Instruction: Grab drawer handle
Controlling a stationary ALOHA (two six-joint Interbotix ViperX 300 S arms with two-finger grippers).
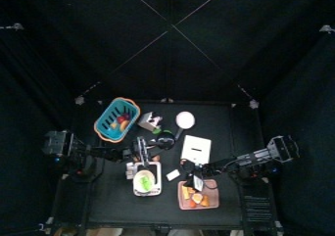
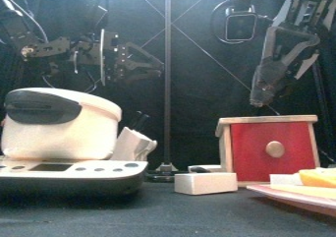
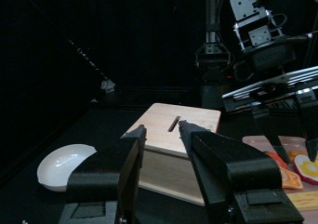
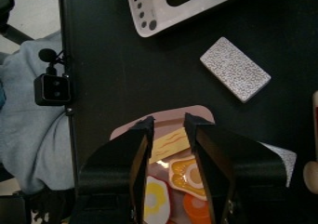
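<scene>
The drawer (image 2: 269, 148) is a small wooden box with a red front and a round wooden knob handle (image 2: 274, 148), standing right of centre; from above it shows as a pale wooden top (image 1: 197, 146). My left gripper (image 3: 162, 128) is open and hovers to the left of the box, with the knob hidden from it. My right gripper (image 4: 170, 124) is open above the food plate (image 4: 134, 133), and hangs above and in front of the drawer in the front view (image 2: 268, 91). Neither gripper touches the handle.
A white rice cooker (image 2: 59, 123) fills the front left. A small white box (image 2: 206, 182) lies before the drawer. A plate of food (image 2: 292, 194) sits at the front right. A teal basket (image 1: 116, 120) stands at the back left, with a white round thing (image 1: 186, 119) beside it.
</scene>
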